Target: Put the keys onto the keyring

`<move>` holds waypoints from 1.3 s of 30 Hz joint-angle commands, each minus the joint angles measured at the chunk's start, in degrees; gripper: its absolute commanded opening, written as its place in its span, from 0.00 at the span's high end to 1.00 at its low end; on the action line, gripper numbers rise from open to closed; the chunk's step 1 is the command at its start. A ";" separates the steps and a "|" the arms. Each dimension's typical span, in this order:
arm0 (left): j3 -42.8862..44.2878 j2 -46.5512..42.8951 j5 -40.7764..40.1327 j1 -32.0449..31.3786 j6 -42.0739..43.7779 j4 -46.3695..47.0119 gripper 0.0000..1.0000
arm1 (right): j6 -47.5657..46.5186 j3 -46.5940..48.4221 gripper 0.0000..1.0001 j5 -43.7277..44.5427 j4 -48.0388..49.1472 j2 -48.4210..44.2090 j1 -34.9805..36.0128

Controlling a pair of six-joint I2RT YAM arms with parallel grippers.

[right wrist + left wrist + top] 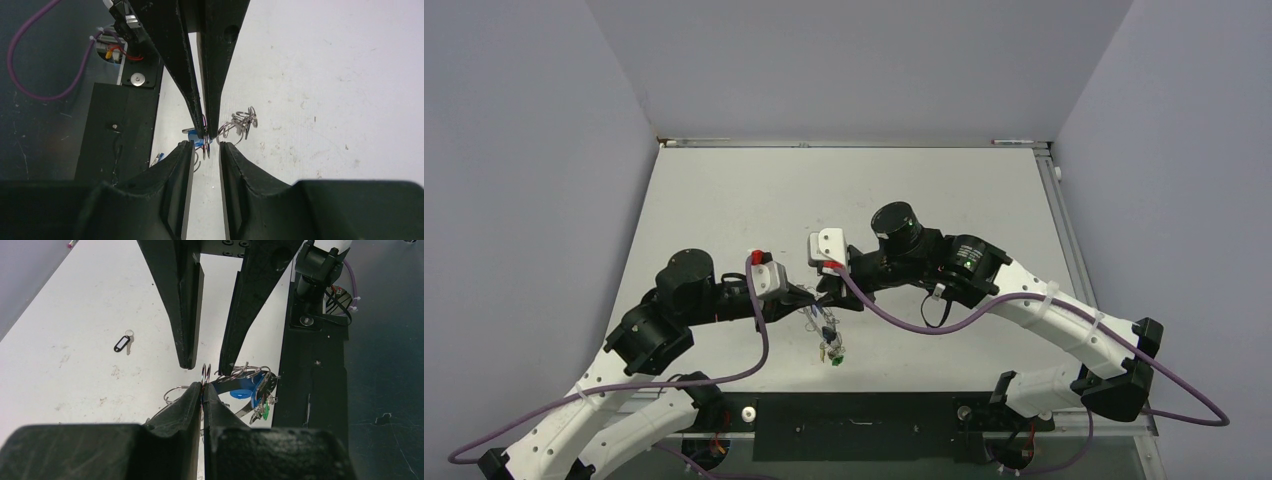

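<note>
My left gripper (203,387) is shut on the keyring (205,372), a thin grey metal ring seen edge-on and held above the table. Several keys (252,392) with blue and green heads hang from it in a bunch with small wire loops. My right gripper (206,144) is open, with its fingertips (187,362) on either side of the ring's rim (206,151). In the top view both grippers (822,297) meet at the table's middle, with the keys (831,342) dangling below. One key with a black tag (122,343) lies alone on the table.
The black base plate (864,425) runs along the table's near edge, close beside the hanging keys; it also shows in the left wrist view (315,365). Grey walls stand on three sides of the white table (754,200).
</note>
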 commanded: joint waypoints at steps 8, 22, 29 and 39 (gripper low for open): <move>2.29 -0.77 1.35 -0.32 -1.22 4.43 1.00 | 0.15 0.54 0.75 -1.22 4.11 0.01 0.72; 2.32 -0.77 1.62 -0.27 -1.83 5.53 1.00 | -0.43 -0.07 0.79 -0.51 2.81 0.55 0.70; 2.04 -0.95 1.75 -0.30 -2.17 5.80 1.00 | -0.14 0.24 0.83 -0.23 2.81 1.36 0.72; 1.49 -1.94 1.33 -0.24 -2.54 5.89 1.00 | -0.21 0.11 0.84 -0.61 3.00 2.00 0.75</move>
